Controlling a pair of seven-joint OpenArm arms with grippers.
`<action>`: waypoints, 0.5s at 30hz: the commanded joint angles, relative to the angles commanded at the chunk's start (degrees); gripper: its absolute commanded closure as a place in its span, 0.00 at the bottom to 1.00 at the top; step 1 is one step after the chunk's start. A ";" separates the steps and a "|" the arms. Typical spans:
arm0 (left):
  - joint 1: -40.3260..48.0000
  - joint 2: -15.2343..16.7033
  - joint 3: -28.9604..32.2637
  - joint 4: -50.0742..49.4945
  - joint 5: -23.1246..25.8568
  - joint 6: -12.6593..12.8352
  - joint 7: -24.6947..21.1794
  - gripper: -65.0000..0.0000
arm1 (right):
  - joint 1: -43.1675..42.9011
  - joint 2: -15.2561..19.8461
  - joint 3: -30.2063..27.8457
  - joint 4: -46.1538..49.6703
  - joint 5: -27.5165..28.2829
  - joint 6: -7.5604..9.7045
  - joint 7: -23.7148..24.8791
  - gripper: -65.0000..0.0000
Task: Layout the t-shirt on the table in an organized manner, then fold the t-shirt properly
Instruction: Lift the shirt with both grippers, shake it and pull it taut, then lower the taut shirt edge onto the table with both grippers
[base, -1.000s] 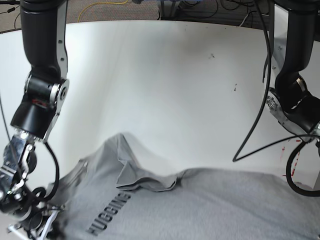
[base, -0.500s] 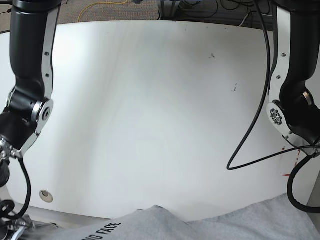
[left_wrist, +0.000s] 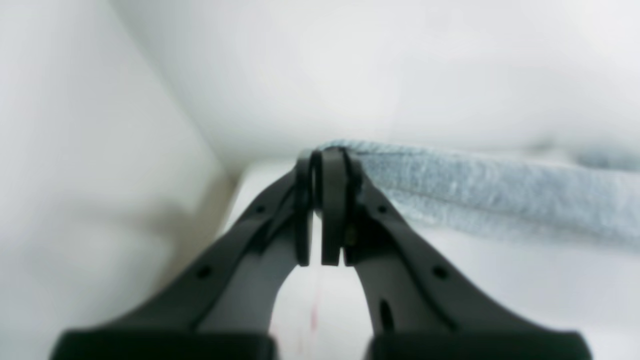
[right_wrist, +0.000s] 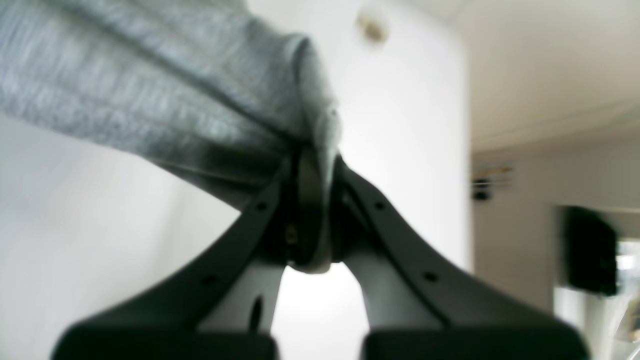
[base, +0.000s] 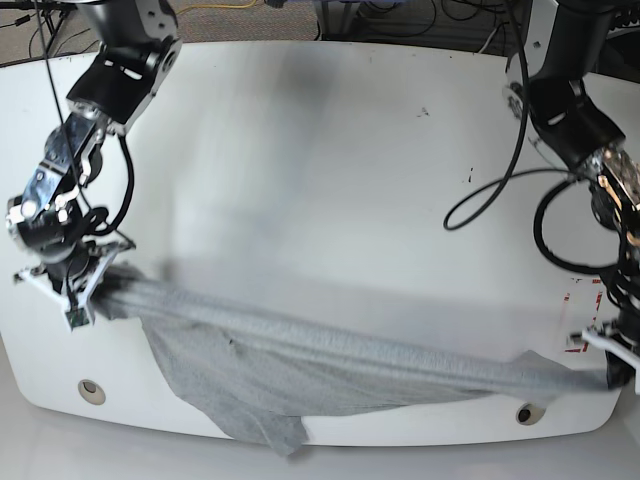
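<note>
The white surface (base: 320, 180) lies bare across its far half. The t-shirt (base: 330, 355) is stretched taut along the near edge, one flap overhanging it; half a second ago it bunched at the front. The right claw (right_wrist: 312, 200) clenches one end, and the left claw (left_wrist: 325, 200) the other near the corner.

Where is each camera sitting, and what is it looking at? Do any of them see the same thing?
Base: high up, looking down on the table; shows both arms and the t-shirt stretched between them.
Left wrist: on the left arm, looking along the left gripper, shut on the t-shirt.
Right wrist: on the right arm, looking along the right gripper, pinching the t-shirt.
Shared: all three see the t-shirt and the table.
</note>
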 joint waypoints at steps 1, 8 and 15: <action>2.20 0.35 -0.62 0.26 0.00 -0.35 0.00 1.00 | -1.85 -0.53 0.44 -0.09 0.00 0.00 1.14 1.00; 15.21 1.41 -6.07 0.35 0.00 -7.30 -0.09 1.00 | -12.13 -2.99 1.32 -0.09 0.00 0.00 4.22 1.00; 23.21 1.32 -9.49 0.35 0.00 -8.62 0.00 1.00 | -17.93 -3.08 1.32 0.88 0.00 0.00 4.22 1.00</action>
